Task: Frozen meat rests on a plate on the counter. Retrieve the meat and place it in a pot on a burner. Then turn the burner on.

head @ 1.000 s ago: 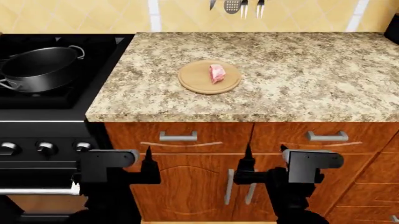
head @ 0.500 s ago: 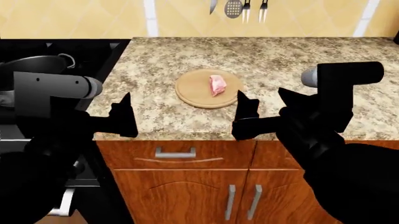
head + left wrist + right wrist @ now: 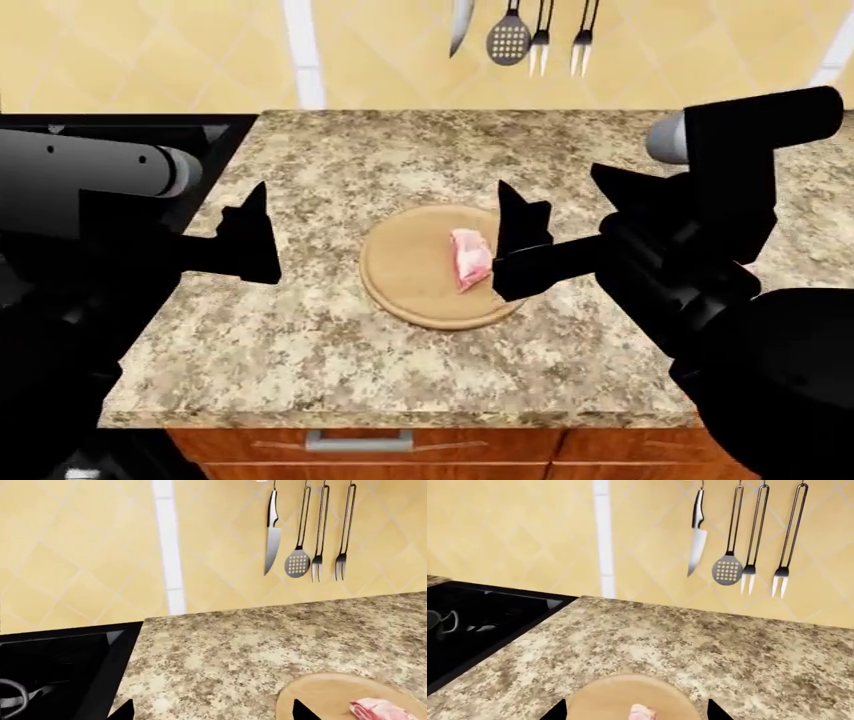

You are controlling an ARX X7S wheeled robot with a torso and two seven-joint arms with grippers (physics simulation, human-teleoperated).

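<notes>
The frozen meat [image 3: 467, 258], a small pink chunk, lies on the round tan plate [image 3: 414, 270] on the granite counter [image 3: 320, 350]. My right gripper [image 3: 518, 232] is open, hovering over the plate's right side, right by the meat. In the right wrist view its open gripper [image 3: 639, 717] has plate [image 3: 607, 695] and meat [image 3: 640, 711] between its fingertips [image 3: 559, 712]. My left gripper [image 3: 251, 232] is open and empty over the counter left of the plate; the left wrist view [image 3: 212, 716] shows plate [image 3: 327, 697] and meat [image 3: 381, 710] to one side. Only a pot handle [image 3: 447, 622] shows.
The black stove [image 3: 134, 125] adjoins the counter on the left, mostly hidden by my left arm. A knife, slotted spatula and forks [image 3: 514, 30] hang on the yellow tiled wall behind the counter. Wooden cabinets with a drawer handle [image 3: 354, 440] lie below the front edge.
The head view has risen and closed in on the counter. Both arms moved forward over the counter; the right gripper now hovers at the plate beside the meat. The pot is now hidden.
</notes>
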